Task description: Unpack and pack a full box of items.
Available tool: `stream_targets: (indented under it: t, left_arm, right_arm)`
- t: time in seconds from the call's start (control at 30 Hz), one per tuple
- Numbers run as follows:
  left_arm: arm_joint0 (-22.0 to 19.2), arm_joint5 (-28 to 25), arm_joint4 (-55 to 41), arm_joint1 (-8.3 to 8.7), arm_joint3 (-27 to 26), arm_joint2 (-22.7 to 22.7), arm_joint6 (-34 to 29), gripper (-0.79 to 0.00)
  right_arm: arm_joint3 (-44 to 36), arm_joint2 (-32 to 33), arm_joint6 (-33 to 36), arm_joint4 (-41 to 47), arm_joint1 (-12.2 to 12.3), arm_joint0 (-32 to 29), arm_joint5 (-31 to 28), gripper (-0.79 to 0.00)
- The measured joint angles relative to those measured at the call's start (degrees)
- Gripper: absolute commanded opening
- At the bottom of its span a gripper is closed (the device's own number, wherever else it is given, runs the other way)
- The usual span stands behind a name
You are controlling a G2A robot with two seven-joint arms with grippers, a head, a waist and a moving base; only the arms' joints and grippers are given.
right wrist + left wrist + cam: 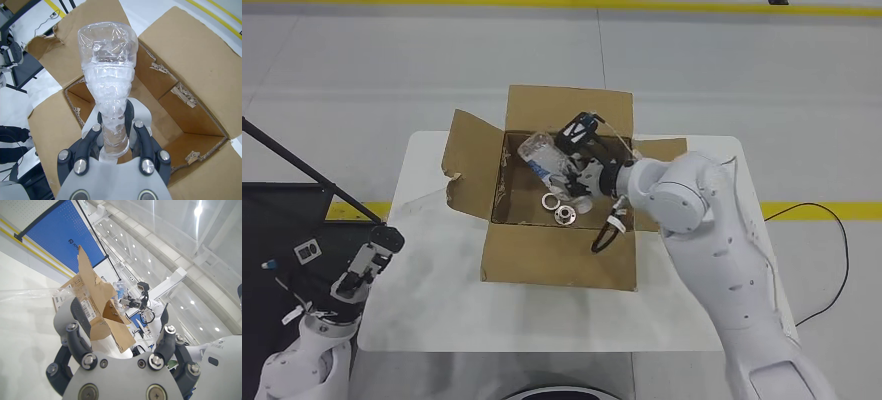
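Observation:
An open cardboard box [552, 258] stands in the middle of the white table [442, 290], flaps folded out. My right gripper [572, 168] hangs over the box's far part, shut on the neck end of a crumpled clear plastic bottle [540, 155]. In the right wrist view the bottle [107, 75] sticks out from the right gripper [114, 113] above the box's brown floor [170, 121]. Two ring-shaped items [557, 208] and small white pieces lie inside the box. My left gripper [385, 238] sits at the table's left edge, open and holding nothing [121, 309], facing the box [98, 291].
A black pole [302, 165] slants over the floor left of the table, with a dark mat [282, 220] below it. A strip of clear film [37, 293] shows in the left wrist view. Bare table lies in front and to the left of the box.

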Motion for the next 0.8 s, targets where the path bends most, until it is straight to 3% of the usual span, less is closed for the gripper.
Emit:
stream_targets:
  t: [0.17, 0.8]
  left_arm:
    - [-0.6, 0.2, -1.4, 0.52, -0.1, 0.2, -3.4, 0.000]
    - [-0.5, 0.2, -1.3, 0.50, -0.1, 0.2, -3.1, 0.000]
  right_arm:
    - [-4.8, 1.5, 0.4, -0.6, 0.5, -2.2, 2.2, -0.785]
    - [-4.6, 1.5, 0.4, -0.6, 0.5, -2.1, 2.2, -0.785]
